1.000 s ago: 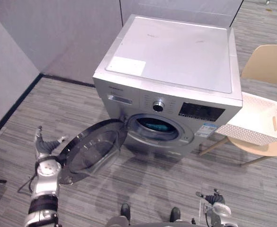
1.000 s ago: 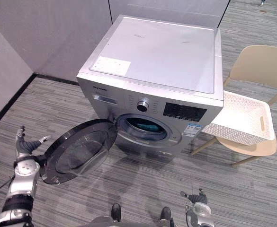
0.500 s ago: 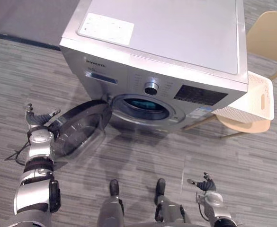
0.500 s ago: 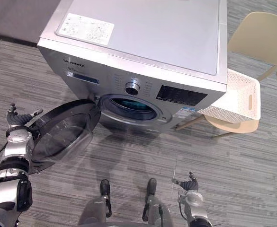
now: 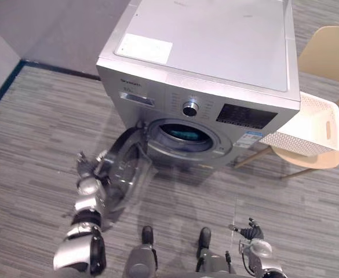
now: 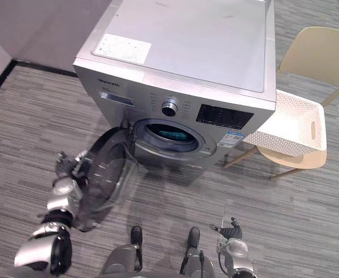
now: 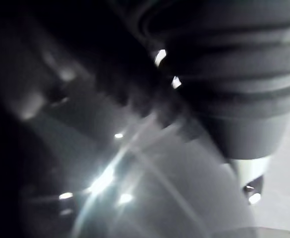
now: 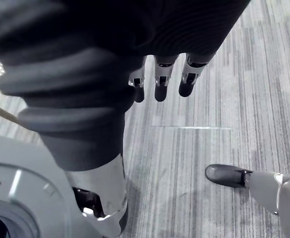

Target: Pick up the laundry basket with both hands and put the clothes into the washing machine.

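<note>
Silver washing machine (image 5: 215, 63) stood ahead, its round door (image 5: 128, 171) swung open toward my left, a teal item (image 5: 183, 134) in the drum. A beige chair (image 5: 325, 55) just right of it carried the white laundry basket (image 5: 311, 124). My left hand (image 5: 87, 184) lay spread-fingered against the door's edge, gripping nothing. My right hand (image 8: 158, 82) hung low, fingers straight, empty.

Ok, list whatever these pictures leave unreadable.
- Drum: there is something blue-green inside, too small and dark to identify in the eye views.
- Laundry basket: its near wall hides part of its floor, so whether anything lies there is unknown.
- Left hand and door: contact is unclear, because the left wrist view is dark and blurred.
- Washing machine: its back is cut off by the top edge.
</note>
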Available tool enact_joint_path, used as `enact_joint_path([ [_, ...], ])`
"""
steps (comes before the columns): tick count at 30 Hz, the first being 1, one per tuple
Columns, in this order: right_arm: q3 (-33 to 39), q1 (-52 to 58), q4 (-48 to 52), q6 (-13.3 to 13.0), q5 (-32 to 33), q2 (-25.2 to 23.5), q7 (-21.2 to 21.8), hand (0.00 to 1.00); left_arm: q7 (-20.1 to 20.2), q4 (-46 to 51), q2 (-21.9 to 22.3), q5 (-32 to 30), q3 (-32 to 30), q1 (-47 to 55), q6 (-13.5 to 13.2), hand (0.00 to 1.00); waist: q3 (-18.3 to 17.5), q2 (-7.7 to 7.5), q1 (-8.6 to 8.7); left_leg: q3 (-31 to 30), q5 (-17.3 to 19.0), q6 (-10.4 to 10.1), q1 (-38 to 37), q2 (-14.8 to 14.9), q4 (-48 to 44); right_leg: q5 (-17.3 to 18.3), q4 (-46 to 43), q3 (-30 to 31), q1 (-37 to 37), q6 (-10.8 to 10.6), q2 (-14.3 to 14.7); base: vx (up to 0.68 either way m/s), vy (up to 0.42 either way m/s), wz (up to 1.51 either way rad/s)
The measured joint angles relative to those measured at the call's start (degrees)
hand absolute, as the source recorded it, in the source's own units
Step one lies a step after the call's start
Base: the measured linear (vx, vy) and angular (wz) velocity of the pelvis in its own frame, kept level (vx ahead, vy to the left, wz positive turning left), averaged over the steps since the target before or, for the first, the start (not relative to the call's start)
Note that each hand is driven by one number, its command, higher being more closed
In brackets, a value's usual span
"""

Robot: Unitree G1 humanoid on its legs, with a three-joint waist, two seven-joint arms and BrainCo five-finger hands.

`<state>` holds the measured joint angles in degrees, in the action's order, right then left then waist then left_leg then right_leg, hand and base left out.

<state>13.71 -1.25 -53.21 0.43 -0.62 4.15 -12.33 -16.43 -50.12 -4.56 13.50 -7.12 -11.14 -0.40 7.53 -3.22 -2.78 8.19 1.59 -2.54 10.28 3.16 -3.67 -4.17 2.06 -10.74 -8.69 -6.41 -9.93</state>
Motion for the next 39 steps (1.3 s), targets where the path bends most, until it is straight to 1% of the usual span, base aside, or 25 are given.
enact_joint_path([
  [1,0.0,-0.1,-0.1,0.0,0.0,-0.3,0.0,0.00,0.3,0.0,1.0,0.7,2.3,2.2,0.5,0.00,0.0,0.00,0.59,-0.2,-0.6,0.0,-0.8,0.0,0.9,0.1,0.0,-0.2,0.4,0.1,0.0,-0.10,-0.022,0.07],
  [2,0.0,0.0,-0.1,0.1,-0.1,-0.5,0.0,0.00,0.9,0.2,2.0,1.2,5.0,3.9,1.0,0.00,0.0,-0.01,0.66,-0.1,-1.1,-0.1,-1.8,0.0,1.8,0.2,0.0,-0.1,0.9,0.3,0.1,-0.07,-0.015,-0.01],
  [3,-0.1,0.0,-0.9,0.1,-0.2,-0.6,0.0,0.00,1.5,1.8,3.3,2.4,9.1,5.9,1.5,0.00,-0.5,0.10,0.68,0.1,-1.3,-0.4,-3.0,0.0,2.7,0.2,0.0,0.2,1.6,0.3,0.2,-0.07,-0.013,-0.09],
  [5,-0.2,0.3,-1.6,0.1,-0.3,-0.5,0.0,0.00,1.9,5.2,3.9,3.1,12.4,7.8,1.5,0.00,-1.9,0.30,0.85,0.3,-1.5,-0.4,-3.3,0.0,3.3,0.2,0.0,0.6,1.4,0.4,0.3,-0.06,-0.005,-0.11],
  [7,-0.5,0.5,-1.8,0.2,-0.5,-0.5,-0.1,0.00,2.9,7.8,3.7,3.3,16.1,7.9,1.5,0.00,-2.4,0.77,1.02,1.3,-1.6,-0.5,-4.4,0.0,3.8,0.2,0.0,1.6,1.6,0.4,0.3,-0.05,0.001,-0.23],
  [9,-1.5,0.4,-1.7,0.2,-0.5,-0.4,-0.2,0.00,3.9,8.4,3.7,3.3,19.0,5.4,1.4,0.00,-2.6,1.79,2.47,2.7,-1.5,-0.6,-5.0,0.0,4.2,0.0,0.1,2.9,1.2,0.6,0.5,-0.06,0.004,-0.33],
  [10,-1.6,0.4,-1.7,0.2,-0.5,-0.3,-0.2,0.00,3.9,8.4,3.7,3.3,19.3,4.2,1.4,0.00,-2.5,2.02,2.79,3.1,-1.4,-0.8,-5.0,0.0,4.3,-0.2,0.1,3.3,0.8,0.7,0.5,-0.07,0.010,-0.28],
  [11,-1.8,-0.2,-1.6,0.2,-0.5,-0.1,-0.4,0.00,3.8,7.8,3.7,3.4,19.5,0.8,1.4,0.00,-1.7,2.61,4.01,3.6,-1.4,-0.9,-4.6,0.0,4.4,-0.3,0.1,4.2,-0.4,0.9,0.7,-0.09,0.014,-0.32],
  [12,-2.0,-1.3,-1.7,0.2,-0.5,0.1,-0.7,0.00,3.6,6.3,3.2,3.5,19.5,-4.4,1.4,0.00,-0.7,2.83,5.35,4.6,-1.5,-0.9,-3.2,0.0,4.1,-1.1,-0.1,5.3,-2.3,0.8,0.6,-0.10,0.014,-0.38],
  [13,-2.2,-1.9,-1.6,0.1,-0.5,0.3,-1.0,0.00,3.5,5.0,2.4,3.5,19.4,-7.7,1.3,0.00,-0.2,2.82,5.81,5.4,-1.5,-0.9,-2.0,0.0,3.5,-1.7,-0.2,6.3,-3.8,0.5,0.6,-0.10,0.003,-0.58],
  [15,-2.3,-4.5,-0.4,0.1,-0.4,1.4,-2.0,0.00,3.0,-2.0,-2.5,2.7,18.6,-23.6,1.2,0.00,3.4,2.10,8.24,8.6,-1.7,-0.6,2.9,0.3,1.3,-4.4,0.2,9.8,-9.1,-0.1,0.8,-0.11,-0.026,-0.70],
  [16,-2.3,-4.7,0.7,0.0,-0.4,1.5,-2.4,0.00,2.6,-3.8,-4.4,2.2,18.4,-27.9,1.4,0.00,4.5,1.64,8.40,9.8,-1.6,-0.6,4.0,0.5,1.1,-5.1,0.3,11.0,-10.7,0.1,0.9,-0.12,-0.073,-0.76],
  [17,-2.2,-4.2,3.2,-0.1,-0.3,1.3,-2.8,0.00,1.7,-7.3,-9.0,2.0,17.6,-35.0,2.0,0.00,5.6,0.86,8.87,11.8,-1.5,-0.6,6.7,1.1,0.3,-6.3,0.5,12.9,-14.2,-0.1,1.2,-0.11,-0.094,-0.72],
  [18,-2.2,-2.6,5.9,-0.2,0.0,0.6,-3.4,0.00,1.1,-8.4,-13.0,1.6,17.4,-39.8,3.8,0.00,5.9,0.67,9.21,13.1,-1.1,-0.3,10.3,1.9,-1.6,-7.2,0.6,14.1,-17.5,-0.1,1.7,-0.08,-0.092,-0.56],
  [19,-2.2,-1.9,6.6,-0.3,0.1,0.4,-3.9,0.00,1.1,-8.3,-14.7,1.4,17.1,-41.2,3.7,0.00,6.2,0.69,9.45,13.3,-1.0,-0.2,11.8,2.4,-2.7,-7.4,0.8,14.3,-18.5,-0.2,1.8,-0.04,-0.065,-0.30],
  [20,-2.2,-0.4,7.4,-0.3,0.2,-0.2,-4.3,0.00,1.1,-8.5,-16.6,1.6,16.6,-43.0,5.1,0.00,6.5,0.75,9.61,13.7,-0.3,-0.4,14.0,3.6,-4.8,-8.1,1.2,14.3,-19.8,0.0,2.3,-0.02,-0.064,-0.19],
  [22,-3.0,1.8,9.1,-0.4,0.4,-1.5,-5.1,0.00,1.3,-8.6,-16.3,1.4,16.8,-42.8,5.1,0.00,6.6,0.69,8.55,13.7,1.0,-1.2,16.2,5.7,-7.7,-8.3,1.2,14.4,-20.8,0.3,3.7,-0.02,-0.073,-0.13],
  [24,-4.4,3.1,11.2,-1.6,0.7,-2.9,-5.2,0.00,1.3,-8.6,-16.2,1.4,17.4,-43.7,5.3,0.00,6.6,0.65,8.14,13.2,1.6,-1.6,17.7,6.8,-9.4,-8.4,1.2,14.2,-21.3,0.3,4.6,-0.01,-0.059,0.00],
  [29,-5.8,3.2,15.7,-3.8,1.3,-2.9,-5.1,0.00,1.4,-8.4,-15.9,-0.8,18.2,-44.0,4.7,0.00,6.6,0.64,7.98,12.3,1.9,-1.3,17.9,7.1,-9.8,-8.4,0.1,13.6,-21.4,0.4,4.8,-0.02,-0.025,0.05],
  [31,-5.9,3.4,16.0,-4.0,1.5,-2.6,-5.0,0.00,1.4,-7.9,-15.5,-1.7,17.6,-43.8,4.2,0.00,6.6,0.65,7.90,11.5,1.9,-1.3,17.7,7.2,-10.4,-8.3,0.1,12.7,-20.5,0.5,4.7,-0.02,-0.015,0.15],
  [33,-5.9,3.9,16.0,-3.9,2.1,-2.5,-5.0,0.00,1.4,-3.5,-14.0,-2.3,16.3,-40.8,3.4,0.00,6.6,0.65,7.52,10.4,1.9,-1.2,16.5,7.2,-10.3,-7.8,0.1,11.8,-18.6,1.2,4.8,-0.02,-0.028,0.20],
  [34,-5.9,4.3,16.0,-3.8,2.2,-2.6,-5.0,0.00,1.3,-0.4,-12.9,-2.7,15.5,-37.9,2.0,0.00,6.6,0.67,7.18,9.7,1.9,-1.2,15.4,7.3,-10.2,-7.5,0.1,11.0,-17.2,1.6,4.8,0.00,-0.036,0.26],
  [36,-5.9,5.4,16.0,-3.7,2.3,-2.5,-5.0,0.00,1.1,6.3,-9.2,-2.9,15.4,-28.9,-0.9,0.00,6.6,0.72,6.03,8.2,1.8,-1.3,11.4,7.5,-9.1,-5.8,-0.1,8.9,-12.5,2.2,5.0,0.03,-0.047,0.39],
  [37,-5.8,5.6,16.0,-3.7,2.2,-2.5,-5.0,0.00,1.0,7.4,-8.2,-2.9,15.4,-26.2,-1.2,0.00,6.5,0.77,5.57,7.6,1.7,-1.4,10.3,7.3,-8.6,-5.2,-0.4,8.4,-11.5,2.4,5.0,0.04,-0.047,0.42],
  [39,-5.6,5.7,15.8,-2.7,2.1,-2.4,-5.0,0.00,1.1,10.7,-5.2,-2.8,15.2,-14.1,-2.1,0.00,5.2,1.13,4.60,6.0,0.9,-2.5,6.8,6.6,-6.1,-2.9,-2.2,5.9,-8.6,2.7,4.8,0.06,-0.032,0.47],
])
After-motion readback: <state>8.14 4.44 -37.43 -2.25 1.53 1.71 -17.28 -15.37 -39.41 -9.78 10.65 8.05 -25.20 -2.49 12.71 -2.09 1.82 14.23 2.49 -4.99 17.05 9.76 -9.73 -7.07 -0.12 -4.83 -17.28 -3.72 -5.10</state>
